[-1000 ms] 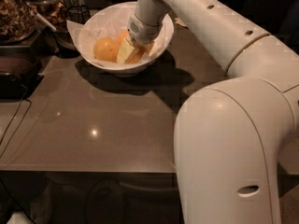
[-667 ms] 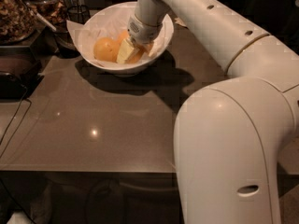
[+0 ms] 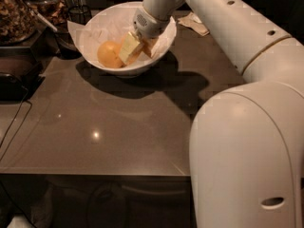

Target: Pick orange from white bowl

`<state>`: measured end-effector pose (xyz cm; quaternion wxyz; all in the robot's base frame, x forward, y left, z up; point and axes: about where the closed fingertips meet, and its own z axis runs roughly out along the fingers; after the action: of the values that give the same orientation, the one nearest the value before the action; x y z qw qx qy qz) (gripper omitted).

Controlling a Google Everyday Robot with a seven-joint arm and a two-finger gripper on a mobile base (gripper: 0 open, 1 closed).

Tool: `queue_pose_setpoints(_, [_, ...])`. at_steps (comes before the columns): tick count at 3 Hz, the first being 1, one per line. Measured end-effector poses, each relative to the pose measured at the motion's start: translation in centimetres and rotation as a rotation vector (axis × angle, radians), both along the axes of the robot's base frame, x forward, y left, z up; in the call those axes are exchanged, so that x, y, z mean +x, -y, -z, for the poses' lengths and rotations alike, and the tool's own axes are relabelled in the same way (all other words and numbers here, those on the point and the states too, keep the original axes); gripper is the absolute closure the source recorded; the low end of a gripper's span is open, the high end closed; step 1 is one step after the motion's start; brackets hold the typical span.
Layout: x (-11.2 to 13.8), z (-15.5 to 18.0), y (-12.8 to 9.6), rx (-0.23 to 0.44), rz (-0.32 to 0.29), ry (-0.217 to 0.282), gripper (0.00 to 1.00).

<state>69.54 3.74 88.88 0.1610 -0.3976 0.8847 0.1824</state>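
Note:
The white bowl (image 3: 159,49), lined with crumpled white paper, stands at the far middle of the dark table. One orange (image 3: 109,54) lies in full view in its left half. My gripper (image 3: 139,48) is down inside the bowl, just right of that orange and touching or nearly touching it. A patch of orange colour shows at the gripper's tip, so a second fruit may lie there, mostly hidden by the gripper. The arm reaches in from the upper right.
A dark wire holder (image 3: 76,14) and jars of food (image 3: 19,13) stand at the far left beside the bowl. A crumpled napkin (image 3: 194,23) lies behind the bowl on the right. A cable (image 3: 12,127) runs down the left edge. My white base (image 3: 247,156) fills the near right.

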Motion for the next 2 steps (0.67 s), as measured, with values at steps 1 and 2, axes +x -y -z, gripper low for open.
queue_pose_setpoints(1, [-0.7,-2.5,0.7,0.053,-0.013,0.023,1.0])
queue_pose_setpoints(2, [-1.4,-4.3,1.2,0.096,-0.039,0.042,1.0])
